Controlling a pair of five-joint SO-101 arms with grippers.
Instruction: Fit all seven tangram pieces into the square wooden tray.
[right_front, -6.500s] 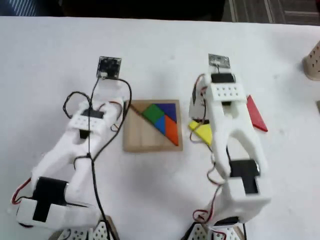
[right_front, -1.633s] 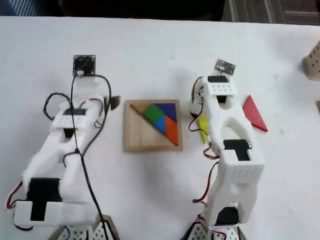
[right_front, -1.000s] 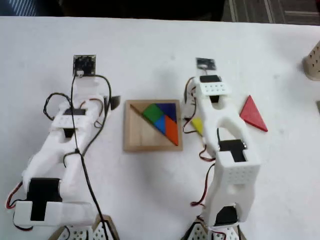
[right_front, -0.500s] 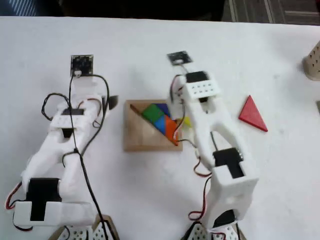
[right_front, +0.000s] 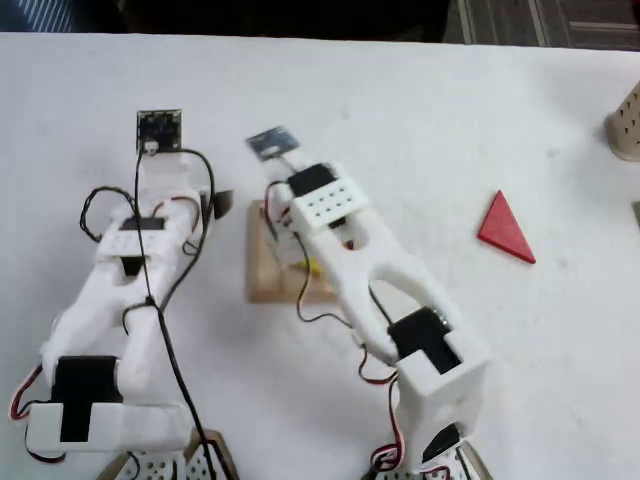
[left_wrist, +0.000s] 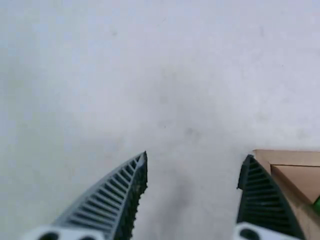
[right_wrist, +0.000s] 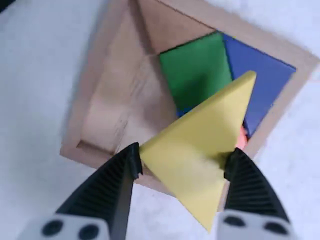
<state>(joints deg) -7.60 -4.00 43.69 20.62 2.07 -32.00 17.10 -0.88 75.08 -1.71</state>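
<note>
Right gripper (right_wrist: 183, 152) is clamped on the yellow triangle (right_wrist: 210, 120), which I see held over the square wooden tray (right_wrist: 117, 105), covering part of the green piece (right_wrist: 197, 67) and blue piece (right_wrist: 257, 75) seated in it. Left gripper (left_wrist: 194, 160) hangs with its jaws apart just beside the tray's edge, and the red triangle (right_front: 505, 230) lies on the table (right_front: 450, 110) well apart from the tray.

Right arm over the wooden tray (right_front: 260, 286)!
Yellow piece (right_front: 313, 267) peeks beneath it; red triangle (right_front: 505, 230) lies well apart.
</note>
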